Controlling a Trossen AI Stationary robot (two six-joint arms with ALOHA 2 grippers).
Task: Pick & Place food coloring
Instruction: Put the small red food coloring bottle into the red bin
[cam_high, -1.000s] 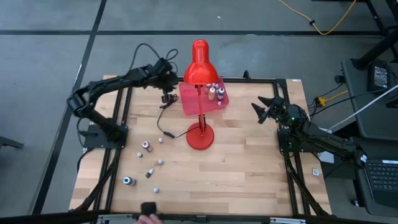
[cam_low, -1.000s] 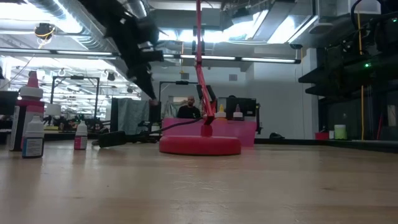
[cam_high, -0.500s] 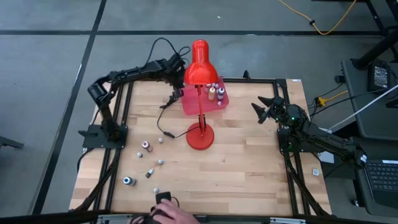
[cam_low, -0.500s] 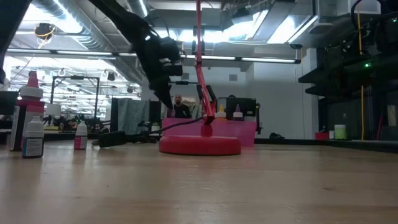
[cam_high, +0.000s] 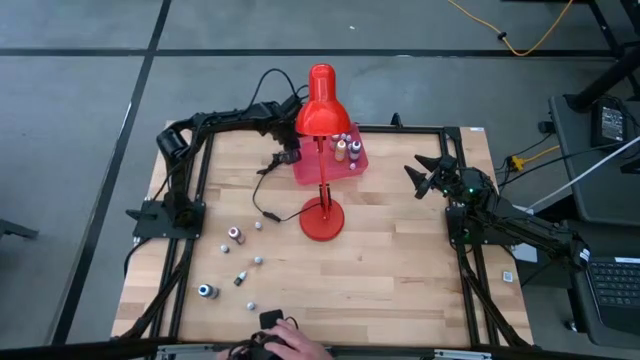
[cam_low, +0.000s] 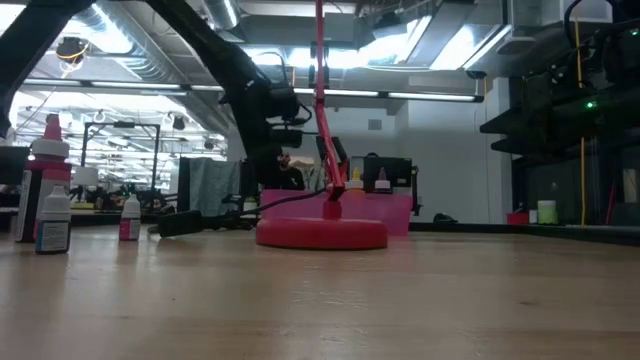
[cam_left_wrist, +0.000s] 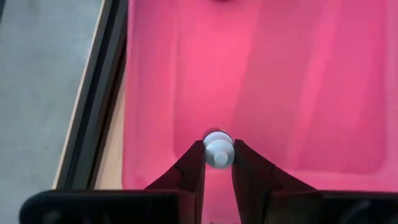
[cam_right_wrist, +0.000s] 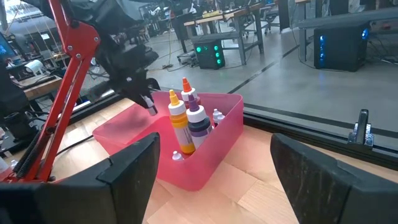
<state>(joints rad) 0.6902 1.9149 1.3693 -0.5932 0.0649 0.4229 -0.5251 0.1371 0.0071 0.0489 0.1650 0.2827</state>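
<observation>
My left gripper (cam_left_wrist: 217, 157) hangs over the pink tray (cam_left_wrist: 311, 93), shut on a tiny food coloring bottle with a white ribbed cap (cam_left_wrist: 217, 149). It also shows in the high view (cam_high: 288, 155), beside the red lamp's shade. More food coloring bottles (cam_high: 345, 148) stand upright in the tray's far right corner. Several others (cam_high: 235, 235) lie or stand loose on the table's near left part. My right gripper (cam_right_wrist: 211, 180) waits open at the table's right side (cam_high: 420, 172), pointing level toward the tray. My left gripper pinches the small bottle at its white ribbed cap (cam_left_wrist: 219, 144) between its two fingertips. The fingers slant steeply down from above the tray's left part. The bottle is seen end-on, so its body is hidden behind the cap. Whether it touches the tray's floor cannot be told.
A tall red desk lamp (cam_high: 322, 100) stands mid-table on a round base (cam_high: 322, 218); its stem crosses in front of the tray and its black cord (cam_high: 262, 190) runs left. A person's hand (cam_high: 290, 345) holds a dark object at the near edge.
My left gripper has moved toward the lamp and the pink tray and sunk lower over the tray's left part, staying shut on the bottle. A person's hand has shifted right along the table's near edge.
</observation>
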